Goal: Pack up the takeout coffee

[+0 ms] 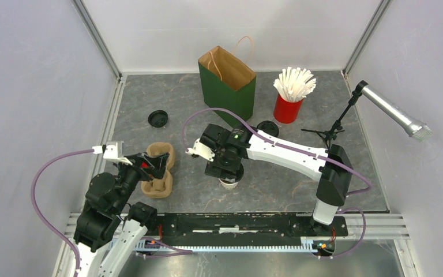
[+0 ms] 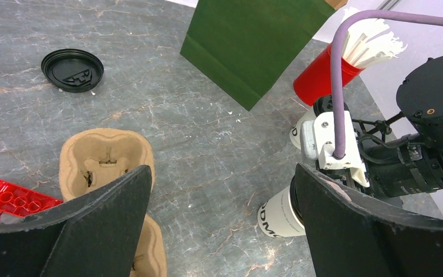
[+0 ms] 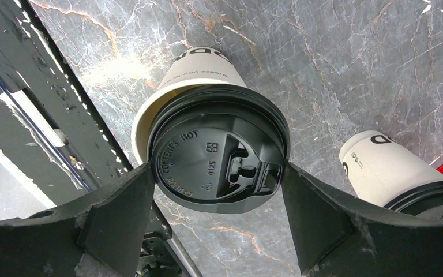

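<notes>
A white paper cup (image 3: pixel 199 66) stands near the table's front; from above only its base (image 1: pixel 229 182) shows below my right gripper (image 1: pixel 226 168). A black lid (image 3: pixel 219 158) sits slightly askew on it, with the white rim showing at the left. My right gripper (image 3: pixel 216 173) has one finger against each side of that lid. A second lidded cup (image 3: pixel 383 167) stands beside the red straw cup (image 1: pixel 288 108). My left gripper (image 2: pixel 222 173) hangs open and empty over the brown cup carrier (image 1: pixel 160 167).
A green paper bag (image 1: pixel 227 86) stands open at the back. A loose black lid (image 1: pixel 158 118) lies to its left. A microphone on a stand (image 1: pixel 346 115) is at the right. A red studded plate (image 2: pixel 6 199) lies by the carrier. The black rail (image 1: pixel 236 222) runs along the near edge.
</notes>
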Controlling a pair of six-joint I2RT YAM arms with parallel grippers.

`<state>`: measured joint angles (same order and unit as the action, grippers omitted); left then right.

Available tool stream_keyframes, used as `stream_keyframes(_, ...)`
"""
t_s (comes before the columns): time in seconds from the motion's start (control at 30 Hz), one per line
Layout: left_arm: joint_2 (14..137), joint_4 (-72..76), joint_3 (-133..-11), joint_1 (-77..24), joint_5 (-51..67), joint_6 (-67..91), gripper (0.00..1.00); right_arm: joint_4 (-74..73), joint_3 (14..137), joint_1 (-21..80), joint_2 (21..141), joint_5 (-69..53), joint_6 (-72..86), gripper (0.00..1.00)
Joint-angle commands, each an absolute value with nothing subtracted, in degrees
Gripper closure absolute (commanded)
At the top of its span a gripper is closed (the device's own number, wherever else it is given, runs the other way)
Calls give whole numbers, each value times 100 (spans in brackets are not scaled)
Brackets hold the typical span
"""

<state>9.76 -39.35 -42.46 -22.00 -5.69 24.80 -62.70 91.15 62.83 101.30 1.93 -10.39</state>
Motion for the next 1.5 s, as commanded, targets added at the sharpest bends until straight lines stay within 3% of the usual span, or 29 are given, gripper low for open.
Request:
stream_keyframes(0.0,1032,-3866,-4276,-2211,-664,2355,0,-6354,9378,6258,10063,123,-1065,17)
stream_keyframes(0.8,995,-3876,-4274,-2207,-695,2347,0,-6351,9489,6269,10301,-127,-1002,16)
stream_keyframes(1.27,1018,-3875,-4267,-2207,-695,2338,0,-6309,9560,6267,10149,-101,-1002,3)
stream_keyframes(1.47,1054,-3876,-4272,-2206,-700,2329,0,-6300,9548,6267,9943,-35,-1011,2)
